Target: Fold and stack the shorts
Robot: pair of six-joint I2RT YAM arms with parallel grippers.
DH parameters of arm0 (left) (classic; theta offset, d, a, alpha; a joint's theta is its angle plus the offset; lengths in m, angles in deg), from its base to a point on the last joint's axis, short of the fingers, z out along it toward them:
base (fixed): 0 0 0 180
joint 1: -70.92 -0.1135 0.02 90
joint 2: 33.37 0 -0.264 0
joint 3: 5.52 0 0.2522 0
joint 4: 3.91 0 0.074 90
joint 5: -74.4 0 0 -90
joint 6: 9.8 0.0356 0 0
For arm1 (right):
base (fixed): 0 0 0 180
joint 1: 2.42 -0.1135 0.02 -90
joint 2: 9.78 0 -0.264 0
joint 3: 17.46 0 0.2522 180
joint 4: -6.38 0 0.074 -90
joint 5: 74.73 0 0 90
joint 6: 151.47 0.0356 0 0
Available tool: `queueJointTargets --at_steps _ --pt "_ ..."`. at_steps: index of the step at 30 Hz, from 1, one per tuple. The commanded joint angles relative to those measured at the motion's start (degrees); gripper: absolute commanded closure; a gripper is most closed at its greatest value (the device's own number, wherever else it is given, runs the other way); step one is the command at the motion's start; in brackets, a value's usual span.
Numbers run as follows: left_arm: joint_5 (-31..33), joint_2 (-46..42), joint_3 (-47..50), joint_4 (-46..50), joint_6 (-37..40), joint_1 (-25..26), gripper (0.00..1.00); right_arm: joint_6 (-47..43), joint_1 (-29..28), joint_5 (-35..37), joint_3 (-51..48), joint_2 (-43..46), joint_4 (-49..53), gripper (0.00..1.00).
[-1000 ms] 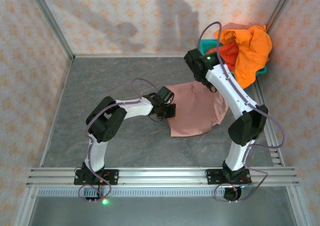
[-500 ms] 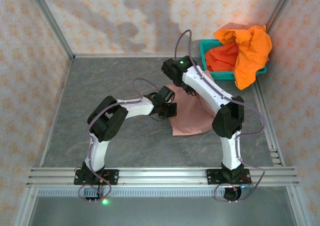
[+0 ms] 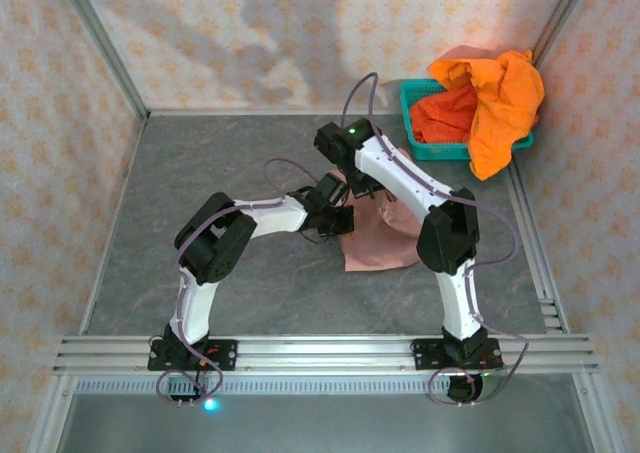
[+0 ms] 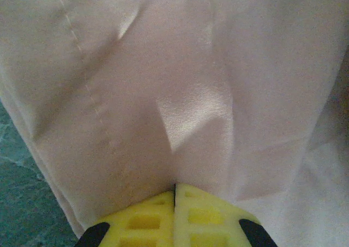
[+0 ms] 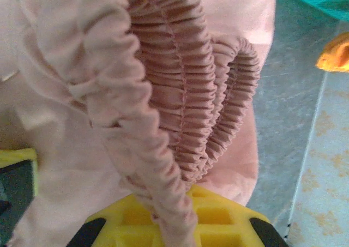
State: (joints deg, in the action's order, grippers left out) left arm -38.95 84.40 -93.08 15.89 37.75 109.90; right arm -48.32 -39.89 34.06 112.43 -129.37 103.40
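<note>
Left gripper (image 4: 175, 190), right gripper (image 5: 177, 203) both pinched dusty-pink cloth shorts (image 3: 385, 241) mid-fold; bright orange cloth shorts (image 3: 500, 98) lay unfolded in teal plastic basket (image 3: 455, 152).

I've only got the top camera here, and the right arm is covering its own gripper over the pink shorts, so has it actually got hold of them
Observer: Yes. On the right wrist view the right gripper is shut on the pink shorts, holding them by the gathered elastic waistband.
Operator: And the left one? It's dark under that wrist.
Observer: The left gripper has its yellow fingers pressed together, and pink cloth creases out from the tips, so it appears to be pinching the shorts too.
Operator: Waistband there as well?
Observer: No, that is flat cloth, with a stitched seam running to one side of the grip.
</note>
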Motion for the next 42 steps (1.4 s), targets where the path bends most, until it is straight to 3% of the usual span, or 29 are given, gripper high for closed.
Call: queueJointTargets --at_steps 1,5,8,10,14,18,22,29,35,42 --pt "3.40 -2.76 3.19 -2.90 -1.81 0.65 0.92 1.22 -0.10 -6.74 -1.31 -1.78 -4.08 0.92" --pt "6.19 -6.96 7.24 -5.76 -3.01 0.48 0.81 0.74 0.96 -14.40 -1.29 -1.78 -6.17 0.84" --pt "8.67 -12.10 12.25 -9.67 -3.95 0.31 0.69 0.78 2.89 -24.83 -1.84 1.38 -10.33 0.77" --pt "10.18 -15.23 15.62 -11.97 -4.55 0.06 0.59 1.53 4.89 -34.22 -3.61 4.69 -14.65 0.61" --pt "12.87 -22.05 22.26 -16.15 -6.25 -0.95 0.47 5.25 10.35 -51.80 -12.08 14.10 -26.15 0.41" --pt "12.86 -28.24 24.48 -16.50 -6.58 -2.63 0.31 10.47 16.24 -61.64 -24.19 25.29 -38.54 0.24" --pt "7.26 -28.05 17.60 -11.19 -4.42 -4.29 0.27 13.01 20.47 -62.69 -34.31 33.38 -45.23 0.13" --pt "1.86 -18.07 -0.19 2.40 -1.81 -4.97 0.29 15.15 25.31 -61.89 -48.62 40.55 -51.23 0.07" --pt "2.99 -9.17 -10.15 12.39 1.04 -4.88 0.37 15.61 29.14 -63.02 -55.56 40.33 -54.36 0.03" --pt "1.42 -1.51 -15.09 13.39 -1.25 -4.69 0.44 15.46 31.83 -63.22 -59.51 37.36 -57.03 0.00"
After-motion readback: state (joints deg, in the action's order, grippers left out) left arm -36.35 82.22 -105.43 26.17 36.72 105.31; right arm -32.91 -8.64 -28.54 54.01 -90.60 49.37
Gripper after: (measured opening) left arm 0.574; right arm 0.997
